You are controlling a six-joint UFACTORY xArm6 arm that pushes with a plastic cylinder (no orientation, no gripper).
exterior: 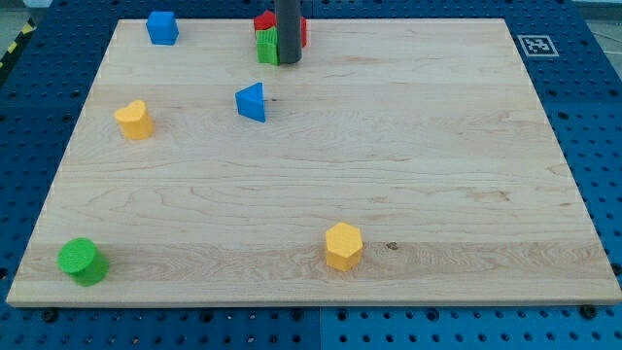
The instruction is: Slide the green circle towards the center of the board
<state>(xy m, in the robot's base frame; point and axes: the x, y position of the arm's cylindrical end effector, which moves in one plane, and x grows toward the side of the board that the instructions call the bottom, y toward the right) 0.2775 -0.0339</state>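
The green circle is a short green cylinder at the board's bottom left corner. My tip is the lower end of a dark rod at the view's top centre, far from the green circle. It stands right beside a small green block and a red block, partly hiding both.
A blue cube sits at the top left. A blue triangle lies left of centre. A yellow block sits at the left. A yellow hexagon sits near the bottom edge. The wooden board ends in blue pegboard all round.
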